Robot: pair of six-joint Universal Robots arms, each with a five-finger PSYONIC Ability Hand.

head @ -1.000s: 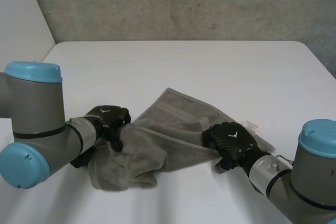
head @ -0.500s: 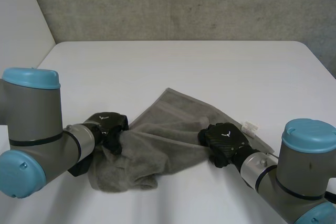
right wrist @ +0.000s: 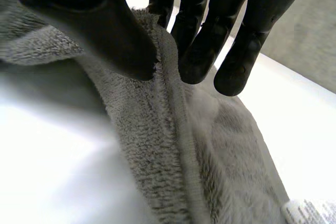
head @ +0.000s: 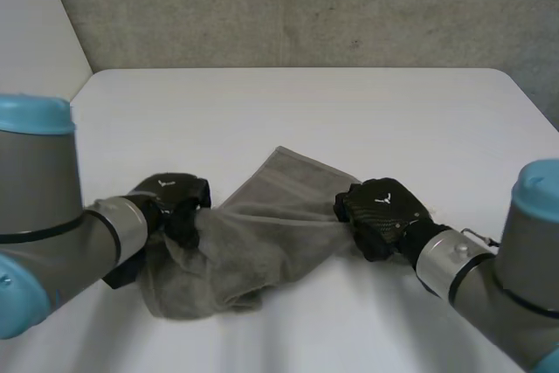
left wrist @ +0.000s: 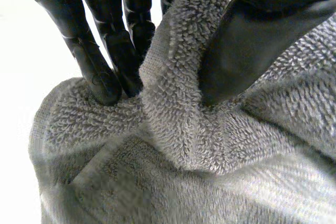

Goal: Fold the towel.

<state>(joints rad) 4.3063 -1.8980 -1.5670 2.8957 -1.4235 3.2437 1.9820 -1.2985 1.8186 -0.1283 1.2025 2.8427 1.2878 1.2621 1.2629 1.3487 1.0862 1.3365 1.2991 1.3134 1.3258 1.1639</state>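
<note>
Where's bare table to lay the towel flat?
The far half of the table, between the towel and the wall, is bare, corner to corner. It is crowded along the near edge: the left hand and right hand both pinch the towel there.

White table, grey towel: the towel point(head: 262, 238) is thick terry cloth, its looped pile coarse and matt, with a flatter, tighter-woven hem point(right wrist: 181, 145) along one edge. It lies on a smooth white table point(head: 306, 120) with a faint sheen. The left hand point(head: 170, 203) and right hand point(head: 380, 216) are black. Their back shells carry a fine weave pattern, possibly carbon fibre, and the fingers point(left wrist: 97, 66) are smooth with a dull shine. A silvery metal collar point(head: 441, 259) rings the right wrist. The arm casings point(head: 39, 181) are matt grey, with satin light-blue caps point(head: 31, 113). Behind stands a rough, speckled grey wall point(head: 306, 6).
</note>
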